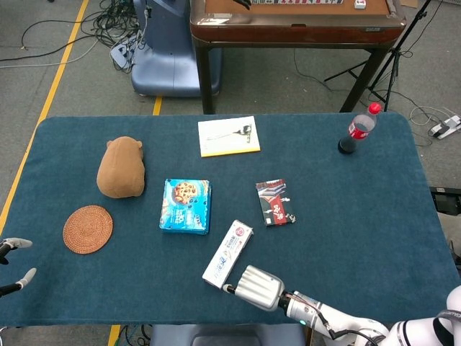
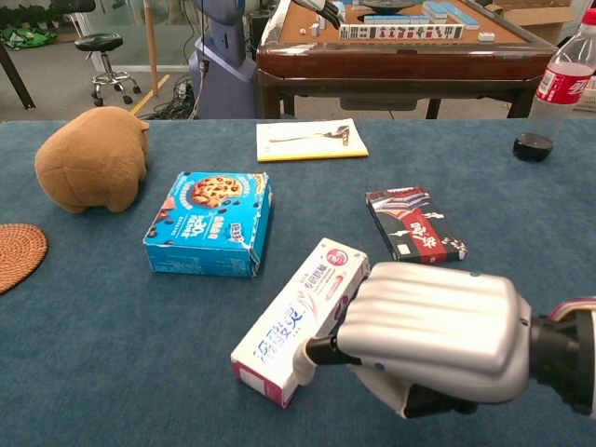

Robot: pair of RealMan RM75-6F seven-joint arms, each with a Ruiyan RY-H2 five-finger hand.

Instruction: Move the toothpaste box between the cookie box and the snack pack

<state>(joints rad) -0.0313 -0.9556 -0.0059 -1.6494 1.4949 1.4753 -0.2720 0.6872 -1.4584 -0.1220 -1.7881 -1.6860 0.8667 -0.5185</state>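
The white toothpaste box [image 1: 229, 252] [image 2: 293, 321] lies slanted near the table's front edge. Up and left of it is the blue cookie box [image 1: 186, 205] [image 2: 211, 222]; up and right is the dark red snack pack [image 1: 274, 202] [image 2: 414, 223]. My right hand [image 1: 253, 287] [image 2: 433, 335] hovers low at the box's near end, back up, fingers bent under the palm. Its thumb sticks out left and touches or nearly touches the box's near right side. It holds nothing. My left hand [image 1: 13, 267] shows only its spread fingertips at the lower left edge, off the table.
A brown plush animal [image 1: 121, 167] [image 2: 93, 158] and a woven coaster [image 1: 88, 229] [image 2: 14, 253] sit at the left. A yellow notepad with a spoon [image 1: 228, 135] lies at the back, and a cola bottle [image 1: 358, 130] [image 2: 554, 88] stands at the back right.
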